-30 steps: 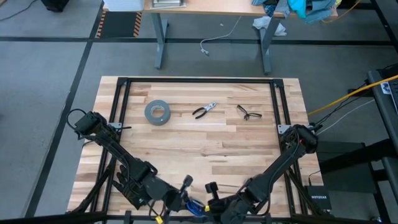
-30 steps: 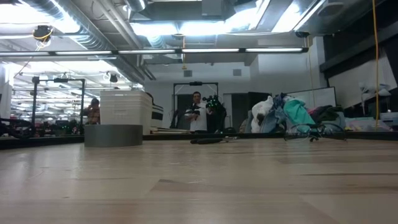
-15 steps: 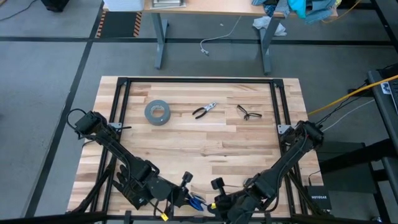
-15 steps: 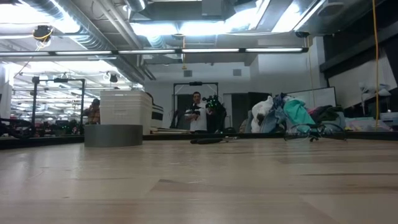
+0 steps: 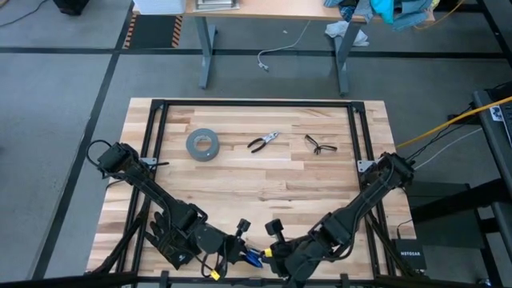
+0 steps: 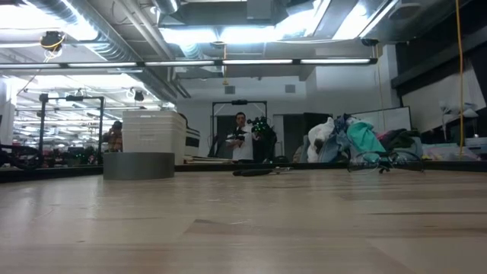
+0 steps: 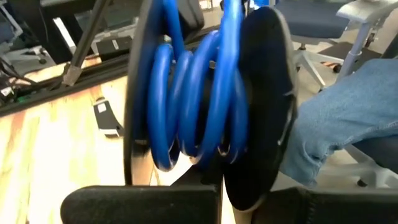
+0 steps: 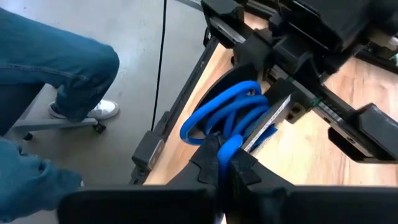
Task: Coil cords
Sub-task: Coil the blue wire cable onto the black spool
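Black reel of blue cord clamped by left gripper (image 5: 240,244) and the cord by right gripper (image 5: 268,250) at table's (image 5: 264,172) near edge.

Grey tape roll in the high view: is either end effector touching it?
No. The grey tape roll lies untouched on the far part of the table, while both arms reach to the near edge around the blue cords.

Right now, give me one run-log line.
step: coiling | left claw: shut on black reel of blue cord | right claw: shut on cord | place: table's near edge
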Available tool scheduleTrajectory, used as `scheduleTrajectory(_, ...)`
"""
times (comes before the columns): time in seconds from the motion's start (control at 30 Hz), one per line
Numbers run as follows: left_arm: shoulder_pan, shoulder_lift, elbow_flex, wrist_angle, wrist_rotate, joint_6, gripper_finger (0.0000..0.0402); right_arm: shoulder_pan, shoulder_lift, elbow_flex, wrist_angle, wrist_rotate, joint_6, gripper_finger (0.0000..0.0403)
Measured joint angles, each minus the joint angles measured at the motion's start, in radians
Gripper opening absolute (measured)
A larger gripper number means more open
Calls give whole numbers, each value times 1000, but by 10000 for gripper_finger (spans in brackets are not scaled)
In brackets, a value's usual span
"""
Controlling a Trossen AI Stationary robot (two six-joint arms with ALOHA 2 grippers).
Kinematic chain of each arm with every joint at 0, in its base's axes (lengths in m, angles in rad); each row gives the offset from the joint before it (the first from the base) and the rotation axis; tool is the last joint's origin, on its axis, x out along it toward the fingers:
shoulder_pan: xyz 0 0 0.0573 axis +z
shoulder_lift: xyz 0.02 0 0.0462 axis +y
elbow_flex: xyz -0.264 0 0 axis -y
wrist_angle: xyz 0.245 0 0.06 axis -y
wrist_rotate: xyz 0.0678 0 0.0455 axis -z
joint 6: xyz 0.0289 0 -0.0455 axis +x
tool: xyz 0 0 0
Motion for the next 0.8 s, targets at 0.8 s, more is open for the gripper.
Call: scheduleTrajectory(0.8,-1,5,-2,-8,-8,-9,0,-10,1,3,-23,85,24,61)
